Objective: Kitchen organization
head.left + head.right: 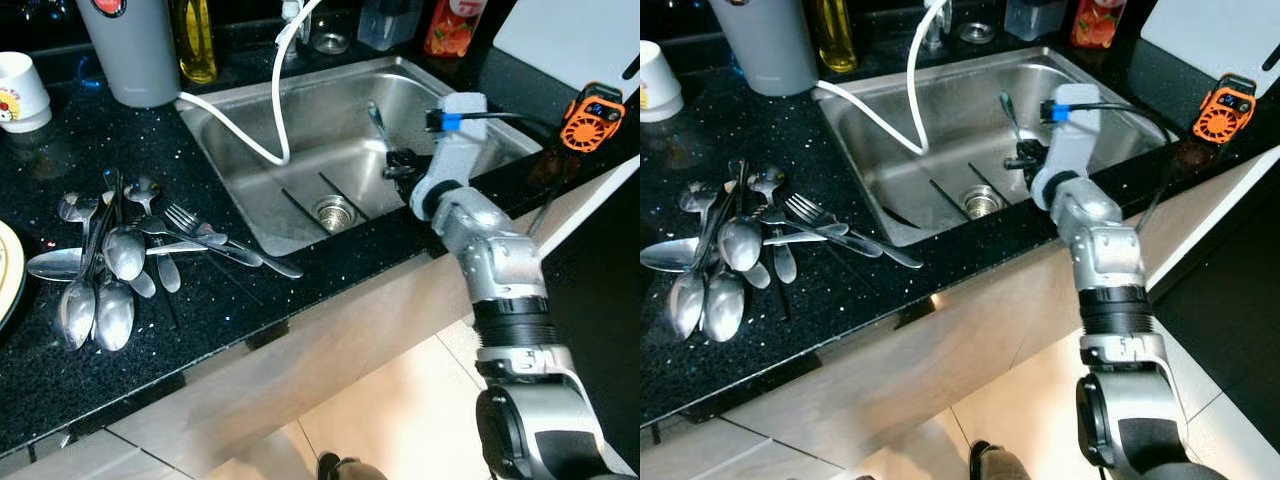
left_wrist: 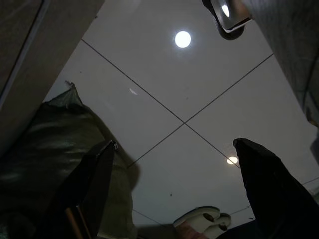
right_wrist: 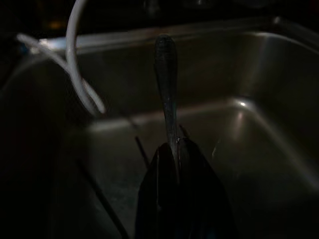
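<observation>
A: Steel everywhere: what is the right tool (image 1: 397, 160) doing over the stainless steel sink basin (image 1: 455, 95)?

B: Its 2 black fingers are pressed together on the handle of a slim metal utensil (image 1: 376, 120), most likely a spoon. The right wrist view shows the stem running straight out from between the fingertips, so the pinch sits at one end and the rest hangs free above the basin floor, near the round drain (image 1: 334, 211).

A: Why hold it there?

B: My guess is that it is either going in for rinsing or coming out to be sorted. The rest of the cutlery, a heap of silver spoons and forks (image 1: 120, 255), lies on the black speckled counter (image 1: 230, 290) to the left of the sink, well apart from the held piece.

A: Anything in the way?

B: A white hose (image 1: 277, 100) loops down into the basin beside the utensil, not touching it as far as I can see.

A: And the left tool (image 2: 174, 191)?

B: It hangs idle over the tiled floor (image 2: 164, 74), fingers spread, holding nothing.
</observation>
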{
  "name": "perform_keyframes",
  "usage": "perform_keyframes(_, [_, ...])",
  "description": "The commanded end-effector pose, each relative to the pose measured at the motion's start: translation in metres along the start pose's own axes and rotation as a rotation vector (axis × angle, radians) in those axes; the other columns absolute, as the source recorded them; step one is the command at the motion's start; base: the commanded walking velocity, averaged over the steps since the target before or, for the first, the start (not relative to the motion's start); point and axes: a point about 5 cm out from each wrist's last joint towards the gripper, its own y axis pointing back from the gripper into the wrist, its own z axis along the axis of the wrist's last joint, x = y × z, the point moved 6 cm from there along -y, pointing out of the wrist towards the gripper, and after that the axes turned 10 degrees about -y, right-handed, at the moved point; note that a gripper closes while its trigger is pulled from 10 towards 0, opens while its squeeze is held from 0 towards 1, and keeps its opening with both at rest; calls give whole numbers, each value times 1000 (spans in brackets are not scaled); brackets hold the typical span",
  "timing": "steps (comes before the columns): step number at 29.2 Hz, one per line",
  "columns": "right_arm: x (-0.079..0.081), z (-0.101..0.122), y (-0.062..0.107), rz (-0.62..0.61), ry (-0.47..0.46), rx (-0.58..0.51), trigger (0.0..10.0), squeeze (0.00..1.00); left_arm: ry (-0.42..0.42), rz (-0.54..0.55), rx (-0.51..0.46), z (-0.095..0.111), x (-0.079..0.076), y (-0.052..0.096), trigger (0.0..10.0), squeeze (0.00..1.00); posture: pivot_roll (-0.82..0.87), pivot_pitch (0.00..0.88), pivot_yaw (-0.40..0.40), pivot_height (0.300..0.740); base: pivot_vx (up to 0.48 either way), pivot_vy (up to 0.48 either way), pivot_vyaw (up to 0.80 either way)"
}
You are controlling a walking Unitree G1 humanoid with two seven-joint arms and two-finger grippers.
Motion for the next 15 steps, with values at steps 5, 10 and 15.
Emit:
perform_keyframes(5, [17,-10,-12,15,40,18,10000,0,-7,-44,21,-18,-19,0,10000,0,4,239,-76,740,0,0,0])
perform_keyframes(10, [25,-14,-23,6,103,29,10000,0,-14,-52,41,-32,-24,2,10000,0,10,285,-80,740,0,0,0])
perform_keyframes(15, [28,-14,-29,-5,101,17,10000,882,-16,-51,33,-31,-22,2,10000,0,17,300,-81,740,0,0,0])
